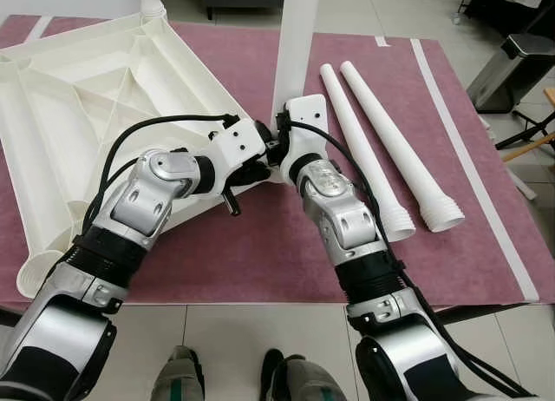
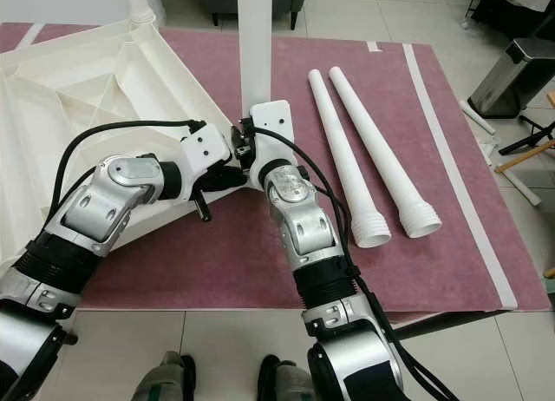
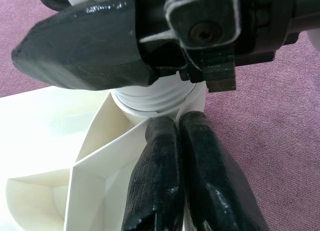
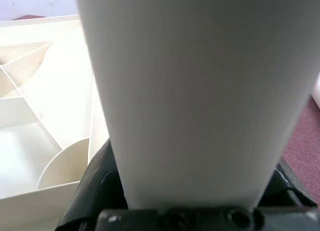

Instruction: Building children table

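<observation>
**Seating a leg in the upturned tabletop**

The right gripper (image 4: pixel 190 211) is clamping an upright leg (image 1: pixel 295 45) near its lower end, its jaws wrapping the white tube. The threaded foot of that leg is sitting in the corner socket of the tabletop (image 1: pixel 95 97), which is lying ribs-up just beyond and to the left of both grippers on the purple mat (image 1: pixel 260 245). The left gripper (image 3: pixel 175 156) is gripping the tabletop's rim wall between its fingers, tips resting against the socket wall right under the thread.

Judging from this, the leg is being screwed or pushed home. To do it well, the right gripper should be keeping the tube square to the top while turning, so the thread is not crossing; the left should be bracing the corner so the light plastic top is not sliding on the mat.

Count: one tabletop; four legs in all, with one standing in the far corner socket (image 1: pixel 149 2), one being held, and two spare legs (image 1: pixel 381 141) lying side by side to the right of the right gripper, threads toward the robot.
</observation>
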Robot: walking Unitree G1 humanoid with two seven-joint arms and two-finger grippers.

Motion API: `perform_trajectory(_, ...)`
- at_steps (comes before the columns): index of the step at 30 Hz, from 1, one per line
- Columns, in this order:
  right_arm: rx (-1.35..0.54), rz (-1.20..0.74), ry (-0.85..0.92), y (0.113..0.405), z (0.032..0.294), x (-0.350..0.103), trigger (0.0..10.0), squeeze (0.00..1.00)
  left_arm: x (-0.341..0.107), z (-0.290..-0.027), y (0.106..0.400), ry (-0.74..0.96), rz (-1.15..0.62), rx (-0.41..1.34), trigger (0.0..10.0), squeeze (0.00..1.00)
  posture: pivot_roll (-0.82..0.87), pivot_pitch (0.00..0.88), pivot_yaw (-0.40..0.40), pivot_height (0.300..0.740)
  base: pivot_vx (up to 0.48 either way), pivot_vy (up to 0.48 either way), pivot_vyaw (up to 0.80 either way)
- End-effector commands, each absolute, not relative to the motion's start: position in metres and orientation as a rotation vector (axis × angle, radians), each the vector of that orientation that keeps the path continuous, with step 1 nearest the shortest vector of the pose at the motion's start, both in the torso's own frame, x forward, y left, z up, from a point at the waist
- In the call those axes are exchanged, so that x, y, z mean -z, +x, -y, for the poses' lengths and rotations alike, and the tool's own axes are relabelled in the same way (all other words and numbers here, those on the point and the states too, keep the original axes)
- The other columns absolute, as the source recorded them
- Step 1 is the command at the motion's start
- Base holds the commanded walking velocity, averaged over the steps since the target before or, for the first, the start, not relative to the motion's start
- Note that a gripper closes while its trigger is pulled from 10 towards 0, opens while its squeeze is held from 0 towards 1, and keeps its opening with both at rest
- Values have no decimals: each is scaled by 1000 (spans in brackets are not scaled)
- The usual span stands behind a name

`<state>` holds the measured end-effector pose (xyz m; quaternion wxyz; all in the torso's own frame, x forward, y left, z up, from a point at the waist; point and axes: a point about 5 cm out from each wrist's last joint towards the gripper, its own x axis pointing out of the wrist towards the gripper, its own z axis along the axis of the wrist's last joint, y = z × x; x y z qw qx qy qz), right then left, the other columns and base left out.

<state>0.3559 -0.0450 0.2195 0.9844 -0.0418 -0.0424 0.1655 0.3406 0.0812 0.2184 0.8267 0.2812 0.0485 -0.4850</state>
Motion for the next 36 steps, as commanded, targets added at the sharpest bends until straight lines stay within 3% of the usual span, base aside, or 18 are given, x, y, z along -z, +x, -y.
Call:
perform_trajectory(1, -364, -77, -115, 352, 37, -186, 10000, 0, -238, -88, 352, 598, 33, 760, 0, 0, 141, 204, -29, 740, 0, 0, 0)
perform_trajectory(2, -366, -68, -111, 352, 36, -187, 10000, 0, -238, -88, 352, 597, 35, 767, 0, 0, 141, 204, -29, 740, 0, 0, 0)
perform_trajectory(3, -400, -36, -108, 350, 33, -191, 10000, 341, -238, -87, 349, 596, 42, 792, 0, 0, 143, 202, -31, 740, 0, 0, 0)
perform_trajectory(4, -424, -16, -107, 349, 31, -194, 10000, 341, -238, -87, 348, 597, 46, 809, 0, 0, 143, 202, -31, 740, 0, 0, 0)
perform_trajectory(5, -463, 2, -96, 347, 29, -196, 10000, 1000, -238, -86, 346, 596, 50, 825, 0, 0, 143, 202, -31, 740, 0, 0, 0)
perform_trajectory(6, -543, 29, -74, 343, 25, -201, 10000, 1000, -238, -86, 342, 599, 60, 853, 0, 0, 149, 199, -35, 740, 0, 0, 0)
perform_trajectory(7, -639, 68, -80, 338, 23, -207, 10000, 659, -237, -87, 336, 604, 68, 887, 0, 0, 149, 198, -35, 740, 0, 0, 0)
perform_trajectory(8, -735, 96, -87, 333, 23, -212, 10000, 0, -237, -88, 329, 612, 79, 931, 0, 0, 148, 196, -36, 740, 0, 0, 0)
perform_trajectory(12, -872, 125, -98, 325, 28, -219, 10000, 0, -235, -89, 313, 618, 102, 1024, 0, 0, 147, 195, -37, 740, 0, 0, 0)
perform_trajectory(17, -1087, 125, -225, 316, 51, -217, 10000, 0, -232, -93, 267, 592, 150, 1265, 0, 0, 150, 188, -43, 740, 0, 0, 0)
perform_trajectory(26, -1373, 85, -284, 296, 72, -215, 10000, 0, -227, -109, 235, 585, 117, 1381, 0, 0, 156, 185, -52, 740, 0, 0, 0)
perform_trajectory(27, -1383, 88, -279, 296, 73, -216, 4667, 0, -227, -110, 232, 583, 114, 1387, 0, 0, 157, 186, -53, 740, 0, 0, 0)
perform_trajectory(28, -1393, 90, -276, 296, 74, -217, 4667, 0, -227, -111, 230, 581, 112, 1389, 0, 0, 157, 186, -53, 740, 0, 0, 0)
perform_trajectory(29, -1394, 91, -267, 297, 74, -218, 0, 0, -227, -111, 229, 580, 109, 1384, 0, 0, 158, 187, -54, 740, 0, 0, 0)
perform_trajectory(33, -1386, 99, -248, 299, 73, -219, 0, 0, -226, -111, 230, 576, 107, 1362, 0, 0, 158, 187, -54, 740, 0, 0, 0)
perform_trajectory(36, -1258, 69, -235, 310, 68, -214, 0, 0, -223, -110, 244, 578, 94, 1260, 0, 0, 156, 191, -52, 740, 0, 0, 0)
